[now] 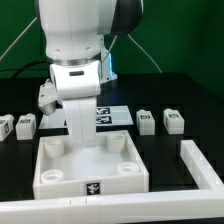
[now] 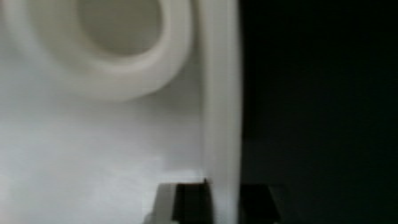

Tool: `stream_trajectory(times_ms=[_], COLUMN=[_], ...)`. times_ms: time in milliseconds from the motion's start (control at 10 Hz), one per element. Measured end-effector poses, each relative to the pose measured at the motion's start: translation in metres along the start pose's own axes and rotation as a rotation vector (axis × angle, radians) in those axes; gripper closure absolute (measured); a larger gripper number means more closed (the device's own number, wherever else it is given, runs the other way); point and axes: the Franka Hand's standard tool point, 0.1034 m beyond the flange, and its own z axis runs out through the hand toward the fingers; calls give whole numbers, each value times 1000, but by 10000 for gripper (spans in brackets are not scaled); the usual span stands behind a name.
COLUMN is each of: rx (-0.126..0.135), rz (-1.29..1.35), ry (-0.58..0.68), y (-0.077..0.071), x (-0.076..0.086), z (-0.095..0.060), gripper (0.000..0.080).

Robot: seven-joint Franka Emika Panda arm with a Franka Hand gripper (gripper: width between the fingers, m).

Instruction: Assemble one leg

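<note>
- On the exterior view's left, a leg (image 1: 5, 127) and a second leg (image 1: 25, 124) sat side by side on the dark surface (image 1: 190, 100), well apart from the tool.
- In the middle, the arm (image 1: 78, 45) stood near upright, its wrist pointing down at the middle of the tray's back wall.
- The tool (image 2: 222, 208) straddled the tray's wall; whether it pinched the wall or merely stood close, I could not tell.
- Rightward, a third leg (image 1: 146, 120) and a fourth leg (image 1: 172, 121) lay on the surface — also clear of the tool.

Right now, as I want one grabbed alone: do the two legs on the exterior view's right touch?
Apart. The exterior view shows dark table between the inner leg and the outer leg.
</note>
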Motion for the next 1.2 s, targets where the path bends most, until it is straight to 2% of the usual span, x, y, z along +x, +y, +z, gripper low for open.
stream_trajectory(times_ms=[800, 900, 1200], rx=[1, -1, -24], rz=[1, 8, 1], ry=[0, 2, 23], y=[0, 4, 21], x=[1, 8, 60], z=[0, -1, -7], gripper=[739, 739, 739])
